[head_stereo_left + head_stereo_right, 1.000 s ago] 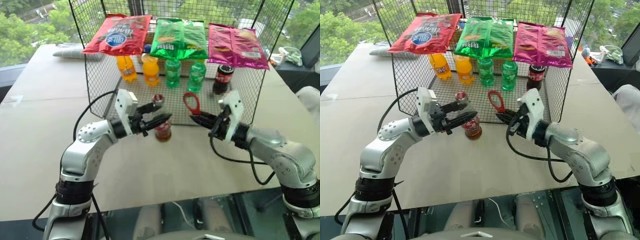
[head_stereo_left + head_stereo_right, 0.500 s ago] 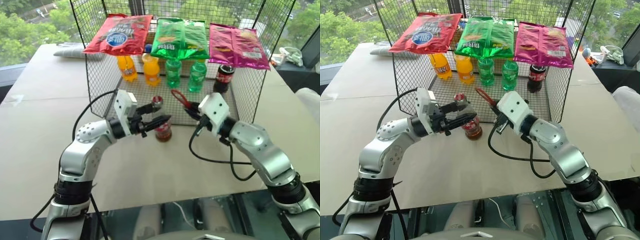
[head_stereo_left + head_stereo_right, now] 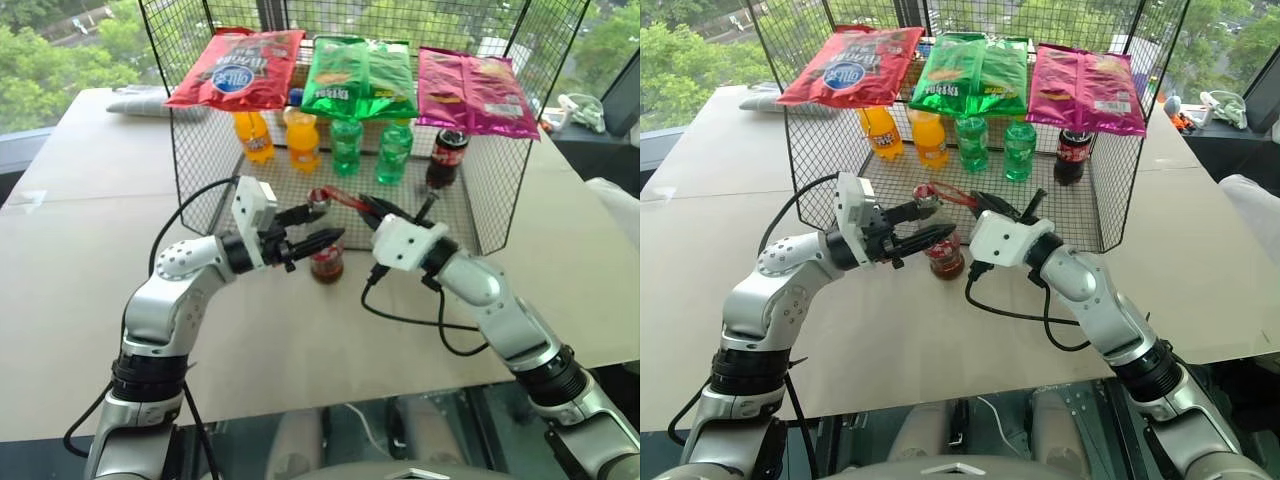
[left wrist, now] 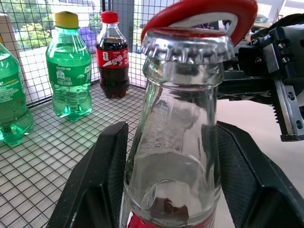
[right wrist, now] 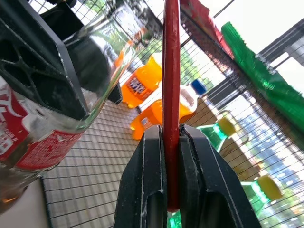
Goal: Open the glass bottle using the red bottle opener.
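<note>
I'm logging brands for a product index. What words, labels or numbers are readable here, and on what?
Nothing reads clearly:
Red snack bag: white print and a blue oval logo, blurred.
Green snack bag: print blurred.
Pink snack bag: print too small.
Cola bottle: white script on the red label, blurred.
Green bottle: label print too small.
Glass bottle: white marks on the red label, cut off.

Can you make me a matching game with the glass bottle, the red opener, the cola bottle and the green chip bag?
Things:
1. glass bottle
2. red bottle opener
3. cola bottle
4. green chip bag

Places:
A. lying on top of the wire cage
B. clamped in the right gripper
C. between the left gripper's fingers
D. standing inside the cage, right end

Pairs: 1-C, 2-B, 3-D, 4-A
</note>
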Available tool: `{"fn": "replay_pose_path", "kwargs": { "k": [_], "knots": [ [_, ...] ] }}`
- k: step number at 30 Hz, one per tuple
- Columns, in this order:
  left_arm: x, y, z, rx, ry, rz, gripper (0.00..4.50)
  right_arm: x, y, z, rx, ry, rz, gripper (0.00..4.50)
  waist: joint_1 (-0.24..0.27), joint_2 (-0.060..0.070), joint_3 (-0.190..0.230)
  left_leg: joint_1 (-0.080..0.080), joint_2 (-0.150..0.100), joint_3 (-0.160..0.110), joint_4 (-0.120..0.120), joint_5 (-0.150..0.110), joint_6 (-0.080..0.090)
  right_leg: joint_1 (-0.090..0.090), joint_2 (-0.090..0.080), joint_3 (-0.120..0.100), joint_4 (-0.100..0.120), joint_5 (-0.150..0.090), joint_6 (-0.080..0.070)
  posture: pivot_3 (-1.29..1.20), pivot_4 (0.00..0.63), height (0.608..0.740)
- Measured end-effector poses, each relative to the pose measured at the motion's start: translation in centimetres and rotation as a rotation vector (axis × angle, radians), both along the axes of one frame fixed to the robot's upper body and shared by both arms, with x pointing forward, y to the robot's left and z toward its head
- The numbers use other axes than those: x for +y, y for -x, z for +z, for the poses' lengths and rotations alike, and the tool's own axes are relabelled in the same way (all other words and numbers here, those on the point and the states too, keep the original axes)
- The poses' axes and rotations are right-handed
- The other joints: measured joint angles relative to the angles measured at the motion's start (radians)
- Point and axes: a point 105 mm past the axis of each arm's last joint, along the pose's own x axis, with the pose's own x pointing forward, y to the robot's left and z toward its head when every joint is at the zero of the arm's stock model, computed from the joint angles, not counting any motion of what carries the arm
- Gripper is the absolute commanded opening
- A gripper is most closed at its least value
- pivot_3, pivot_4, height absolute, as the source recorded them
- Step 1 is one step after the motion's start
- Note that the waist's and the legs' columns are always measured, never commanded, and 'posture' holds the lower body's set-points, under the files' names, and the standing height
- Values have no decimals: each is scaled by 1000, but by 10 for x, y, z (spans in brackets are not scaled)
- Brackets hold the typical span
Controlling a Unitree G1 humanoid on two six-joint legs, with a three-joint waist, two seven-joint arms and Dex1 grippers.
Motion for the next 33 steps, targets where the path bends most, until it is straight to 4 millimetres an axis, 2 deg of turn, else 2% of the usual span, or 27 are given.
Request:
{"fn": "replay_pose_path", "kwargs": {
  "k": [15, 19, 33],
  "knots": [
    [0, -7, 2, 28, -6, -1, 2141, 19, -7, -7, -229, 20, -132, 0, 0, 0, -1, 5, 0, 1, 0, 1, -1, 3, 0, 1, 2, 0, 0, 0, 150, 740],
    [0, -10, 0, 43, -8, 2, 2141, 21, -7, -10, -238, 8, -137, 0, 1, 0, -1, 12, 0, 1, 0, 0, 0, 10, 0, 1, 1, -2, -4, 0, 150, 740],
    [-1, -12, 0, 52, -21, -14, 2141, 19, -8, -12, -253, 9, -152, 0, 1, 0, -1, 13, 0, 1, 0, 0, 0, 11, 0, 2, 2, -3, -4, 0, 150, 740]
  ]
}}
